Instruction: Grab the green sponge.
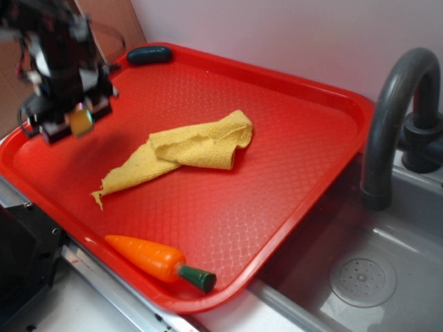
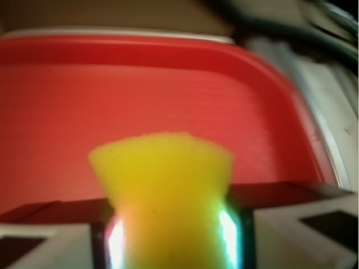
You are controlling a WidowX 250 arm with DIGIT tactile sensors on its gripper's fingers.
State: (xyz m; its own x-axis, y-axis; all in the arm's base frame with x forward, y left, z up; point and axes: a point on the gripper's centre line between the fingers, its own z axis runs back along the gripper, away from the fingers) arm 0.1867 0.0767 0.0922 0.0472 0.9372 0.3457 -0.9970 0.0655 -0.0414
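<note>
The gripper [image 1: 77, 119] hangs over the left edge of the tray [image 1: 304, 159], its jaws clamped on the sponge [image 2: 162, 190] — clear of the tray floor. The cloth [image 1: 187, 149] lies mid-tray; the carrot [image 1: 159, 261] lies along the front edge.

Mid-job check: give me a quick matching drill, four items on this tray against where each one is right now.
Items:
1. green sponge
2. yellow cloth
3. carrot
4. dark green oblong piece

Places:
A. near edge of the red tray
B. far rim of the tray
C. held in the end effector, above the tray
D. crumpled mid-tray

Pairs: 1-C, 2-D, 3-A, 4-B
</note>
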